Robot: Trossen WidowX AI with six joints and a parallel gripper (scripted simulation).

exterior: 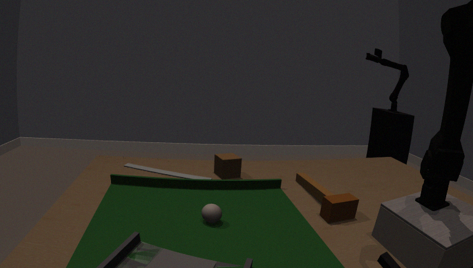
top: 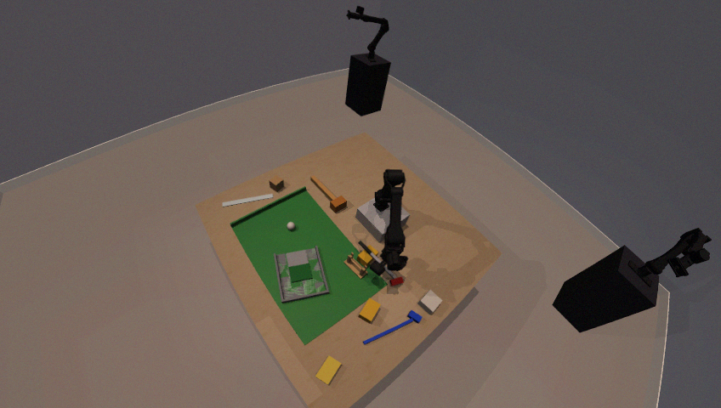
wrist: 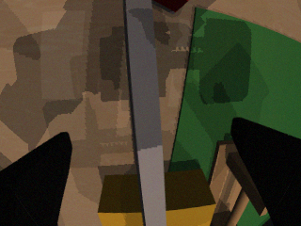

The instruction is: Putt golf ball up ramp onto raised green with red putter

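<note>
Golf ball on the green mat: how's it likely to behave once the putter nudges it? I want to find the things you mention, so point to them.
The golf ball [top: 291, 225] [exterior: 211, 213] will probably roll at a light touch, being round and on flat-looking green mat [top: 323, 224] [exterior: 159, 205]. It looks rigid, so it likely won't squash. A off-centre tap could send it wide of the walled ramp.

Looks like a robotics lab or test room. My wooden table [top: 445, 201] [exterior: 265, 166] stands amid plain grey walls [exterior: 199, 72]; two more black arms [top: 379, 37] [top: 672, 257] [exterior: 403, 72] sit on black pedestals [top: 367, 86] [top: 607, 292] [exterior: 390, 135], top centre and right side of the top view. Pale skirting [exterior: 82, 143] rings the bare-looking room.
</note>
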